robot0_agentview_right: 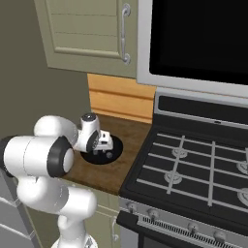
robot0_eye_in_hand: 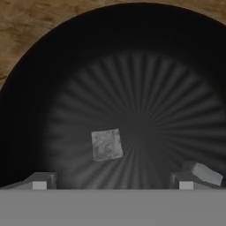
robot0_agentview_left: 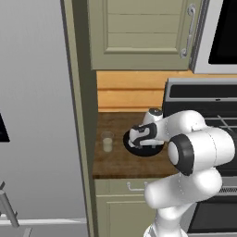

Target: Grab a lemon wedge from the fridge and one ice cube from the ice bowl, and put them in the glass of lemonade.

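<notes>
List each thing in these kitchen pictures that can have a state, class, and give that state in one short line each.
gripper: open, lowered over the ice bowl.
ice bowl: upright on the counter, two ice cubes inside.
ice cube: loose on the bowl's floor, not gripped.
second ice cube: by the right-hand fingertip; contact unclear.
glass of lemonade: upright, part full.
upper cabinet door: shut.

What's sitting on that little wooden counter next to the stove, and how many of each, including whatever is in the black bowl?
Black ice bowl: 1
Glass of lemonade: 1
Ice cubes in the bowl: 2, one near the middle, one by the right fingertip
Total: 4
</notes>
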